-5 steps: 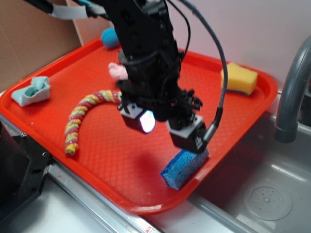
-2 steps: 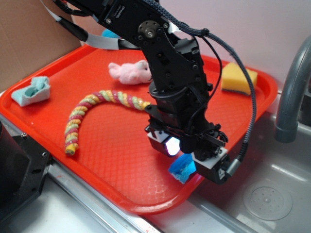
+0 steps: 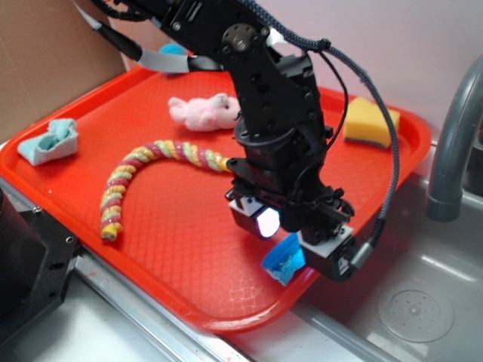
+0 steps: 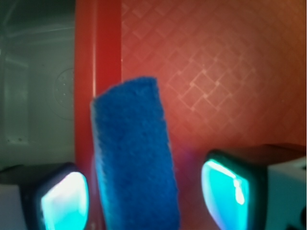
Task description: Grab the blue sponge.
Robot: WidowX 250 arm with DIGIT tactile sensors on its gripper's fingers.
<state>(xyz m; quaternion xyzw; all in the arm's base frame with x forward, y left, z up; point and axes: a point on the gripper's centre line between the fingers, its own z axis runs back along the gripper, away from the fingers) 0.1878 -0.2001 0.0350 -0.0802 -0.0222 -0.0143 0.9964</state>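
Observation:
The blue sponge [image 3: 282, 261] lies at the front right corner of the red tray [image 3: 173, 234], against its rim. My gripper [image 3: 290, 240] has come down over it and stands open, one finger on each side. In the wrist view the blue sponge [image 4: 134, 158] runs lengthwise between the glowing pads [image 4: 64, 201]. A narrow gap shows on its left and a wider gap on its right. The gripper [image 4: 144, 196] is not pressing it. The tray rim [image 4: 98, 48] runs just left of the sponge. Most of the sponge is hidden by the gripper in the exterior view.
On the tray lie a yellow sponge [image 3: 370, 121] at the back right, a pink plush toy [image 3: 200, 111], a striped rope [image 3: 151, 170] and a teal cloth [image 3: 49, 139]. A metal sink [image 3: 407, 302] with a grey faucet [image 3: 453, 143] adjoins the tray's right edge.
The arm swung right and lowered, so the open fingers now straddle the blue sponge instead of hovering above and behind it. The pink toy has come almost fully into view beside the arm.

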